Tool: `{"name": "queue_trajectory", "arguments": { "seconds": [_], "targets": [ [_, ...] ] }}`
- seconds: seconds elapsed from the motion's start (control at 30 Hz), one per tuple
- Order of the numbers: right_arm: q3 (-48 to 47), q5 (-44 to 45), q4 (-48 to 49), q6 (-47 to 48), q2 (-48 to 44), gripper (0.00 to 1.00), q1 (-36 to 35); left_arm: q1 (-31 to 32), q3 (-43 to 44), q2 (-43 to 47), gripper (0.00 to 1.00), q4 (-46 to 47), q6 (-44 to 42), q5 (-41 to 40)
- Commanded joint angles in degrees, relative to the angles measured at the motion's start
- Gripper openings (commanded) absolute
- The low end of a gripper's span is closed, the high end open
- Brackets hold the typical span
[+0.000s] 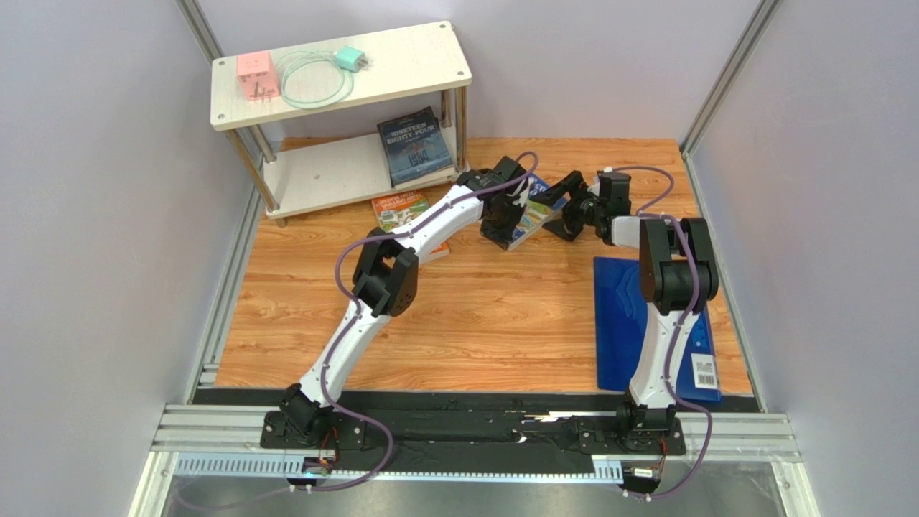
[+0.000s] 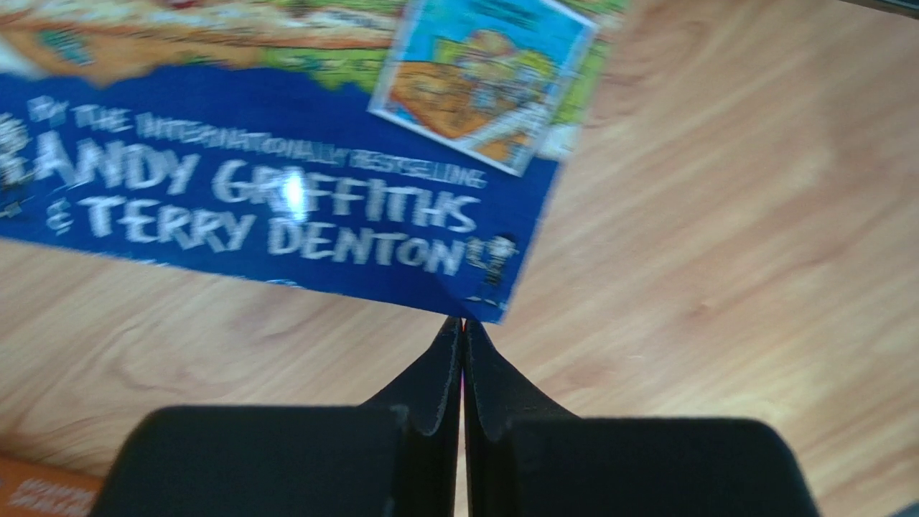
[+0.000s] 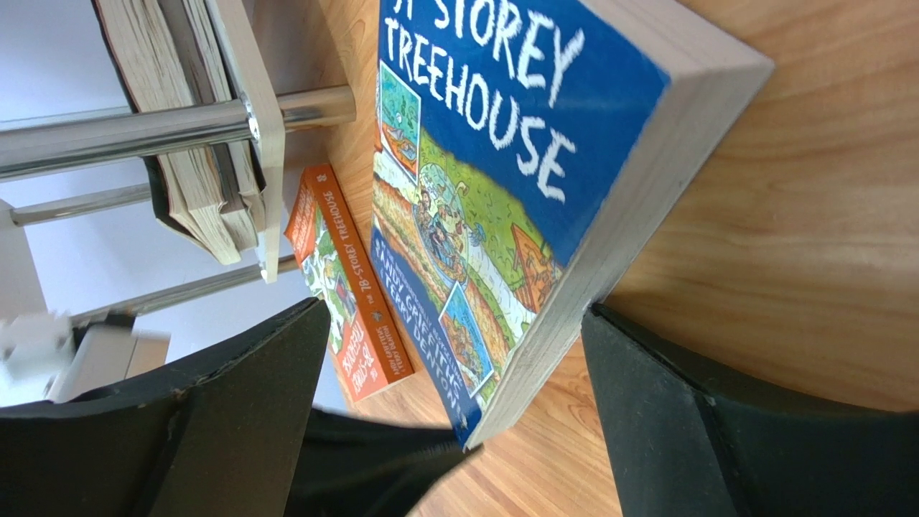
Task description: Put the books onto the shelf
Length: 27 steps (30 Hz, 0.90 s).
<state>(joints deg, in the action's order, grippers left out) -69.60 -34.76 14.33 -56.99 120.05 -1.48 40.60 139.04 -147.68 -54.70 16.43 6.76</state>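
The bright blue book (image 1: pixel 536 215) lies raised on the table between my two grippers; in the left wrist view its cover (image 2: pixel 280 194) fills the top. My left gripper (image 2: pixel 464 323) is shut, and its tips touch the book's near corner with nothing between them. My right gripper (image 3: pixel 453 312) is open around that blue book (image 3: pixel 485 183), one finger on the cover side, the other by the page edges. The orange-green book (image 1: pixel 401 210) lies flat beside the shelf (image 1: pixel 324 172). A slate blue book (image 1: pixel 416 145) sits on the shelf's lower board.
The shelf's top board carries a pink block (image 1: pixel 257 75), a coiled cable (image 1: pixel 313 81) and a teal charger (image 1: pixel 348 57). A large blue book (image 1: pixel 631 323) lies at the table's right front. Grey walls close in both sides.
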Motion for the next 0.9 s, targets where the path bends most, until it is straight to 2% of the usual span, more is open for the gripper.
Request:
{"name": "queue_trajectory", "arguments": {
  "seconds": [0.0,0.07,0.1,0.13,0.17,0.23,0.27,0.33,0.4,0.43,0.53,0.63,0.73,0.8,0.83,0.87],
  "targets": [
    [-3.5,-1.2,-1.7,2.4,1.6,0.93,-0.2,2.1,2.4,0.4,0.00,4.1,1.1,6.6],
    [-4.0,-1.1,-2.5,3.5,1.8,0.93,-0.2,2.0,-0.4,2.0,0.00,5.1,1.6,5.6],
    [-4.1,-0.8,-3.2,4.2,1.8,0.93,-0.2,1.8,-2.4,5.5,0.00,6.1,2.1,1.6],
    [-4.4,-0.7,-3.6,4.6,1.8,0.93,-0.2,1.3,-8.6,7.8,0.00,7.7,2.5,0.1],
    [-4.5,-0.7,-3.9,5.2,1.9,0.93,-0.2,0.9,-11.9,12.8,0.00,12.2,3.6,-2.3],
    [-4.8,-0.7,-4.6,5.9,1.9,0.92,-0.3,-1.1,-19.7,17.0,0.00,16.1,4.5,-5.1],
    [-5.4,-0.5,-5.1,6.4,2.1,0.91,-0.2,-1.8,-21.0,19.3,0.00,17.7,5.1,-8.8],
    [-6.2,-0.3,-6.4,6.9,2.6,0.91,-0.4,-3.4,-20.4,19.7,0.00,17.0,4.6,-11.4],
    [-7.3,0.2,-7.3,7.3,3.3,0.78,-0.6,-4.8,-17.0,17.1,0.00,12.5,3.2,-13.1],
    [-7.7,0.6,-8.0,7.5,3.5,0.75,-0.8,-5.2,-12.1,15.6,0.00,10.2,2.7,-13.0],
    [-12.3,4.9,-15.9,11.5,4.6,0.69,-2.4,-6.1,-6.1,11.5,0.00,4.2,1.5,-11.1],
    [-17.3,11.5,-24.1,16.9,5.1,0.67,-5.0,-6.2,-9.2,12.2,0.00,4.7,1.7,-9.1],
    [-21.4,17.3,-29.8,20.2,6.2,0.59,-7.6,-6.2,-15.4,15.0,0.00,8.7,2.3,-9.0],
    [-22.2,18.9,-30.6,21.2,6.9,0.47,-9.2,-6.3,-17.1,16.1,0.00,10.6,2.1,-9.8],
    [-23.6,19.5,-31.0,21.9,7.2,0.34,-9.7,-6.2,-17.4,16.1,0.00,10.4,1.9,-10.0],
    [-24.6,20.4,-32.3,23.4,7.7,0.27,-10.6,-6.2,-17.5,15.9,0.00,10.1,1.5,-10.2]
  ]
}}
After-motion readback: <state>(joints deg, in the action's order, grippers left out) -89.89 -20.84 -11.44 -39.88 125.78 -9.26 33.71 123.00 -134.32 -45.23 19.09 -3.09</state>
